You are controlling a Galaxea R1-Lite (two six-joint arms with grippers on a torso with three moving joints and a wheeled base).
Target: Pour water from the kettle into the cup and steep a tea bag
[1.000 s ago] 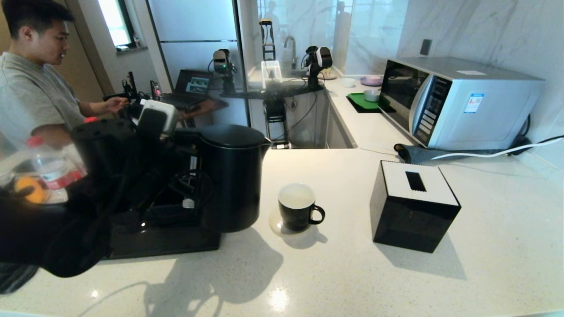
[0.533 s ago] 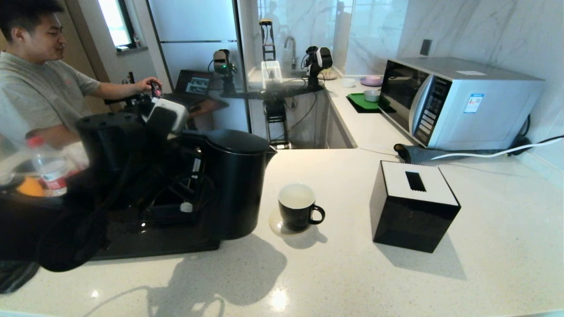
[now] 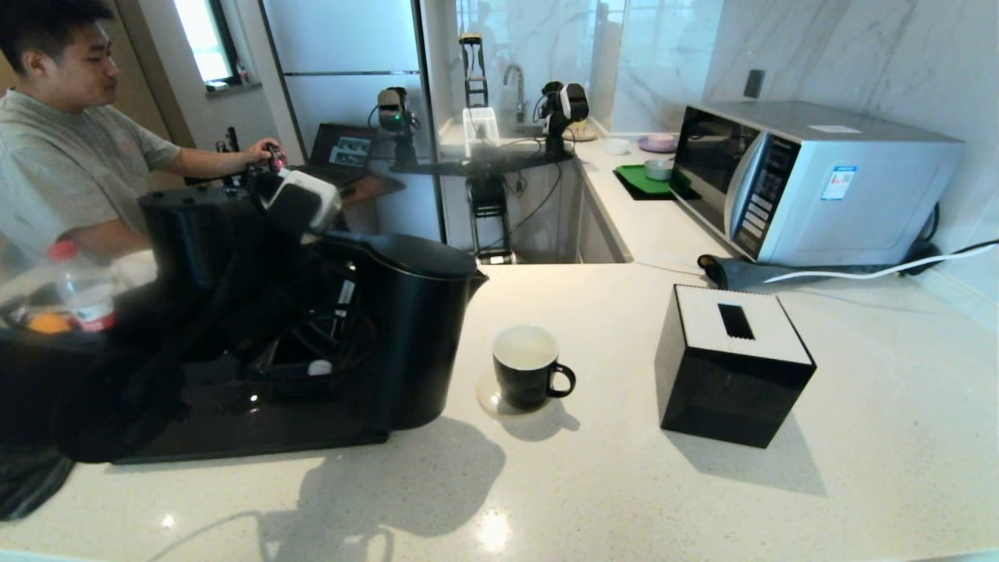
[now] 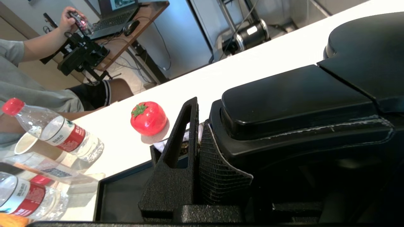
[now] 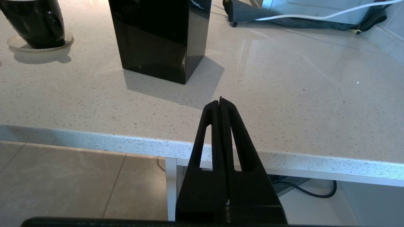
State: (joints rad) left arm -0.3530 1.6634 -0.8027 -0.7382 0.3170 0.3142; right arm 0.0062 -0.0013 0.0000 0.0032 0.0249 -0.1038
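The left hand [image 4: 197, 126] grips the kettle [image 3: 414, 324] by its handle, its fingers [image 4: 180, 148] pressed against the handle's top in the left wrist view. In the head view the kettle stands tilted a little toward the cup [image 3: 527, 367], its spout [image 3: 478, 275] pointing that way but stopping short of the cup's rim; whether its base touches the tabletop [image 3: 624, 484] cannot be told. To the left of the kettle lies a low black tray [image 3: 257, 429] with a small white item [image 3: 318, 367] in one compartment.

The cup sits on a clear coaster [image 3: 488, 400], just beside the kettle, handle turned to the robot's right, its white inside showing. No tea bag can be made out. A black tissue box [image 3: 734, 367] stands near the cup on the robot's right, and a microwave [image 3: 812, 179] sits well back by the wall.

The right hand [image 5: 221, 102] is clenched on nothing, hanging off the near edge of the tabletop, well apart from the cup [image 5: 34, 22] and box [image 5: 161, 37].

At the far left stand water bottles [image 4: 53, 132] and a red tomato-shaped object [image 4: 148, 118]; a man [image 3: 62, 156] sits beyond.
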